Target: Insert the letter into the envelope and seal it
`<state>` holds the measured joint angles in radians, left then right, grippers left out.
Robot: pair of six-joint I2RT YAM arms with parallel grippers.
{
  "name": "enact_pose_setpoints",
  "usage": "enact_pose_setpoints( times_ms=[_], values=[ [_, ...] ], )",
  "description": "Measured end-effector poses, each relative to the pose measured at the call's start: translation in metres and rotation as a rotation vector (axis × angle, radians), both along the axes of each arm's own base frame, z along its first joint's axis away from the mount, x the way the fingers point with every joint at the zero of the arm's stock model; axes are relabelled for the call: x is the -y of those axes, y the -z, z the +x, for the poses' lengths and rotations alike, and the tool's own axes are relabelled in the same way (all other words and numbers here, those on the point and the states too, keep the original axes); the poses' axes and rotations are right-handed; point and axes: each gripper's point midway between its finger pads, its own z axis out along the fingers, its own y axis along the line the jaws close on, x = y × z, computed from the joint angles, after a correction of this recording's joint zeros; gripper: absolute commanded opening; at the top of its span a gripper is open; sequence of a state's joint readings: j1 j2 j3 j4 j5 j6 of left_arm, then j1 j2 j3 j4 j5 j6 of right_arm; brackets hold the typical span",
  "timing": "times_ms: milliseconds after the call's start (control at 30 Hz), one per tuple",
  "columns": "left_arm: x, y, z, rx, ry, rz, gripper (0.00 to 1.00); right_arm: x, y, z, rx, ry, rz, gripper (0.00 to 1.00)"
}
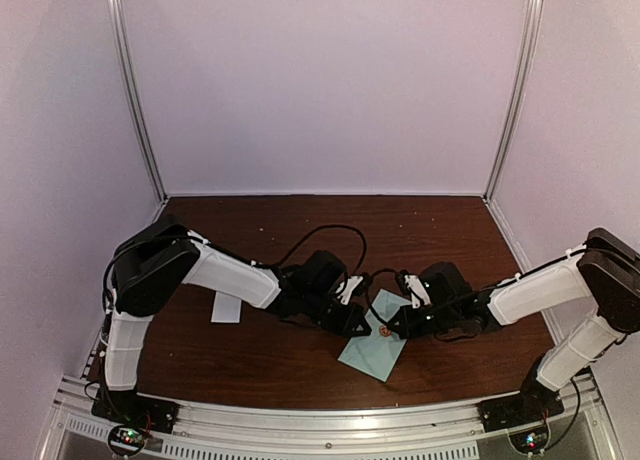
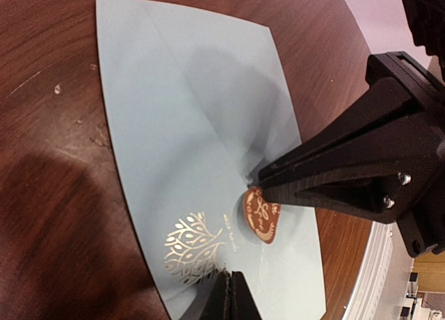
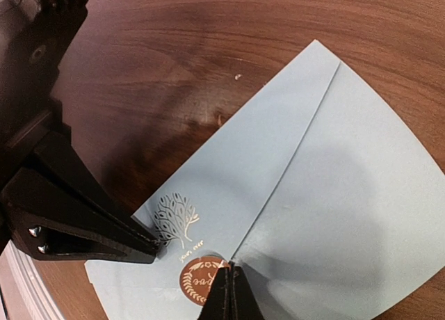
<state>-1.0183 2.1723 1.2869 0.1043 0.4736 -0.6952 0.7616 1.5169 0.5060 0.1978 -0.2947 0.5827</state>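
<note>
Just below centre of the overhead view, pins the flap-down envelope [image 1: 372, 358] to the table [image 1: 270, 365] with right gripper [image 1: 386, 332] on the round brown seal [image 2: 261, 214] and left gripper [image 1: 361, 332] beside it, each pinched shut and empty; seems nearly finished, letter out of sight.

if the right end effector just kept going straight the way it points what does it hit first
The teal envelope, right at the flap's point beside the round brown seal sticker. The shut right end effector aims down there and may be touching it; depth is unclear.
</note>
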Motion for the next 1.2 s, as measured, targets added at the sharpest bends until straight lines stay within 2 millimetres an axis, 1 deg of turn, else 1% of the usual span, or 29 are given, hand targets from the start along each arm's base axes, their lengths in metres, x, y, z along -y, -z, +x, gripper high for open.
enact_pose_setpoints(
  times_ms=[267, 500, 600, 767, 1000, 1200],
  values=[
    [0.002, -0.002, 0.000, -0.005, -0.003, 0.000, 0.00, 0.001, 0.000, 0.001, 0.003, 0.004, -0.004, 0.00],
    [0.015, -0.015, 0.003, 0.007, -0.008, -0.035, 0.01, 0.001, 0.000, 0.001, 0.005, 0.005, -0.005, 0.00],
    [0.017, -0.018, 0.004, 0.006, -0.014, -0.045, 0.01, 0.001, 0.001, 0.001, 0.004, 0.005, -0.006, 0.00],
    [0.019, -0.017, 0.005, 0.000, -0.022, -0.053, 0.00, 0.001, 0.001, 0.001, 0.003, 0.006, -0.007, 0.00],
    [0.022, -0.001, 0.004, -0.021, -0.033, -0.049, 0.00, 0.001, 0.002, 0.001, 0.002, 0.006, -0.008, 0.00],
    [0.023, 0.000, 0.005, -0.024, -0.041, -0.060, 0.00, 0.003, 0.001, 0.002, 0.007, 0.015, -0.013, 0.00]
  ],
)
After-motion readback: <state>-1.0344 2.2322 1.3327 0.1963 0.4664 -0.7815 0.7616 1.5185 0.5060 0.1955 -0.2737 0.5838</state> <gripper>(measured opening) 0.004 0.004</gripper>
